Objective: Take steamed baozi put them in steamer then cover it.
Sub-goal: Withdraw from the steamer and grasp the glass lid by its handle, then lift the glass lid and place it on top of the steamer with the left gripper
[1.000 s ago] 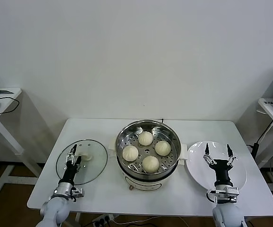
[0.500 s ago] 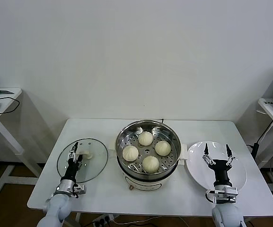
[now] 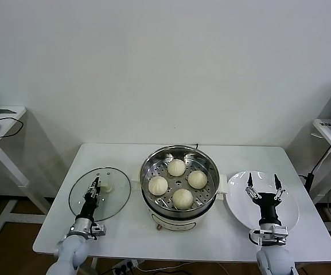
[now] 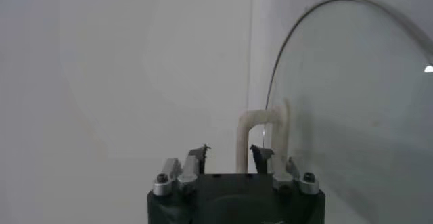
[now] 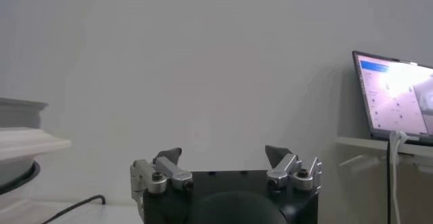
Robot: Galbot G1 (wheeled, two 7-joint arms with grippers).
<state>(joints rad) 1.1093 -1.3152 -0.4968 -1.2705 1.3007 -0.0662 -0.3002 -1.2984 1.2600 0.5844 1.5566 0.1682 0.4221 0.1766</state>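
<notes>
While the four baozi (image 3: 176, 183) lie on the perforated tray inside the steamer (image 3: 179, 171), the cover (image 3: 100, 193) is not on it: the glass lid rests flat on the white table (image 3: 136, 229), just left of the steamer and close to its rim. One bun is at the far side of the tray, one at the left, one at the right and one at the near side; they are near each other but do not seem to touch.

The left gripper (image 3: 94, 189) is over the cover, left of the steamer, at the cream handle (image 3: 105, 186). In the left wrist view the left gripper's (image 4: 227, 152) fingers (image 4: 200, 153) are narrowed and stand on each side of one leg of the handle (image 4: 260, 137). Whether they press it already cannot be told.

The right gripper (image 3: 263, 182) is right of the steamer, over the white plate (image 3: 289, 207), which lies on the table just beside the steamer's cream side grip. Its fingers (image 3: 249, 180) are spread wide and hold nothing; the right wrist view shows the same, with the right gripper's (image 5: 222, 155) tips far apart. A laptop (image 5: 396, 97) stands on a side table further right of the steamer.
</notes>
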